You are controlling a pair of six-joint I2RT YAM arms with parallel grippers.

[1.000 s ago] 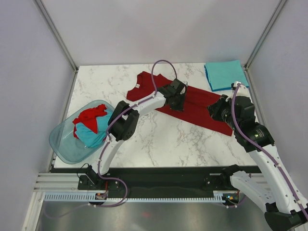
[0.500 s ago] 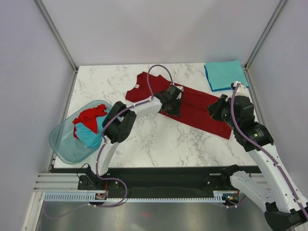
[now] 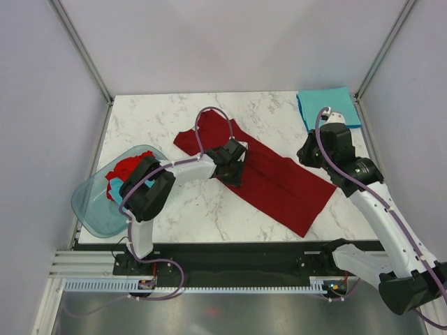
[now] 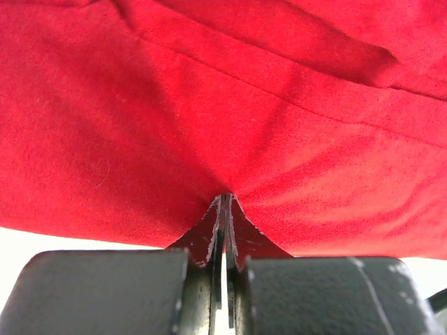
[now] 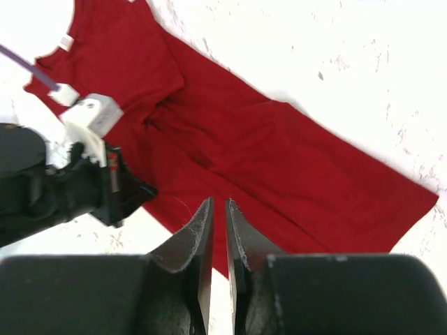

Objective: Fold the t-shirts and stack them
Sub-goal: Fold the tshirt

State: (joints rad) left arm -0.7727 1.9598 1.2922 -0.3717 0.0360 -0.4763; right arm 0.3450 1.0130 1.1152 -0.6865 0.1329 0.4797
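Red tee lies diagonally across the table, one edge pinched in the clenched left claw. The right wrist view alone shows the right claw barely parted, empty, clear of the cloth.

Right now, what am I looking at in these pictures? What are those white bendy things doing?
Those are two robot arms, each ending in a gripper, a two-finger pincer. One picture looks down from above. The other two come from small cameras on the wrists. On the table lie a long red shirt, a folded teal shirt in the far right corner, and a basin with crumpled shirts. The left gripper is pinching the red shirt. The right gripper hangs above the table, slightly open, holding nothing.
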